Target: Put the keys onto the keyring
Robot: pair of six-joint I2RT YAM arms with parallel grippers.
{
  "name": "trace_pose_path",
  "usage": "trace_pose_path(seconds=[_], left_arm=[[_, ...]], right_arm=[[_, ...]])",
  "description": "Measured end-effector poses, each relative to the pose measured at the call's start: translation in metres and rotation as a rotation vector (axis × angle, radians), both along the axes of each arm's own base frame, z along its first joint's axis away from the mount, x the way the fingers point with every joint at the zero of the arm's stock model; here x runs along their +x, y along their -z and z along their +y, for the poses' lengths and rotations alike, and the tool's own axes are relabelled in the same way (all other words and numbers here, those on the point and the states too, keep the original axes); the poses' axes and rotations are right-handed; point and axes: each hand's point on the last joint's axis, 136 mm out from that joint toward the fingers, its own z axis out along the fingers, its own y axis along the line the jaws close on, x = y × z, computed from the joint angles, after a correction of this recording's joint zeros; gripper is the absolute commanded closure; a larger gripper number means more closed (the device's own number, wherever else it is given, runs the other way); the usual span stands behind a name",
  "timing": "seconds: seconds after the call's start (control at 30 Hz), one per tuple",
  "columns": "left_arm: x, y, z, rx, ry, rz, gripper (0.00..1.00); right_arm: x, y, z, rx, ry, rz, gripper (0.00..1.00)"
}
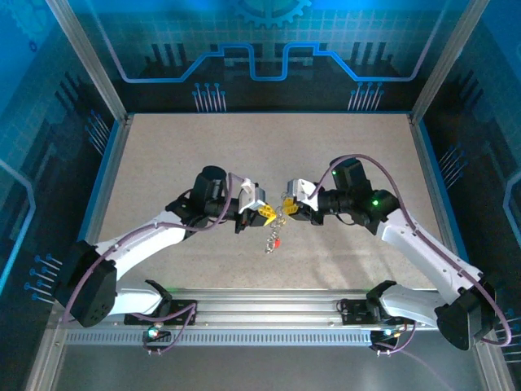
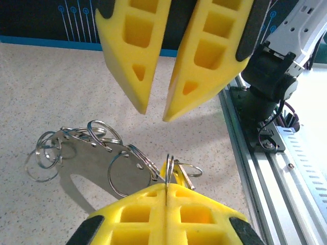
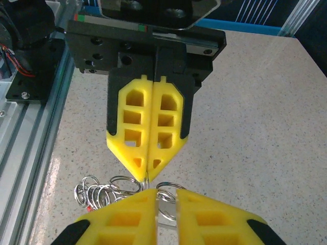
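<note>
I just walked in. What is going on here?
The left gripper is shut on one thin silver metal ring from a bunch of linked silver rings over the speckled beige table. The right gripper faces it; its yellow fingers stand slightly apart with nothing between them. A short silver chain with a small red piece trails from the bunch.
</note>
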Motion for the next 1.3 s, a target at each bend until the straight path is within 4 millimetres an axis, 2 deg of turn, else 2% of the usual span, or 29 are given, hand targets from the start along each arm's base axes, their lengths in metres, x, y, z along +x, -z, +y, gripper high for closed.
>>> trace_pose_path(seconds=[0.27,0.53,1.0,1.3], left_arm=[[0.003,-0.013,-0.004,-0.078,-0.007,-0.024,1.0],[0.004,-0.02,-0.005,-0.125,-0.015,-0.04,1.0],[0.003,-0.029,-0.005,-0.201,-0.006,-0.074,1.0],[0.006,-0.029,-0.006,-0.226,-0.012,-0.081,1.0]], right_arm=[[-0.002,0.005,0.0,0.0,-0.002,0.024,0.79],[-0.003,0.009,0.0,0.0,0.001,0.038,0.83],[-0.005,0.008,0.002,0.022,-0.013,0.059,0.83],[-0.004,0.008,0.005,0.049,-0.019,0.081,0.87]])
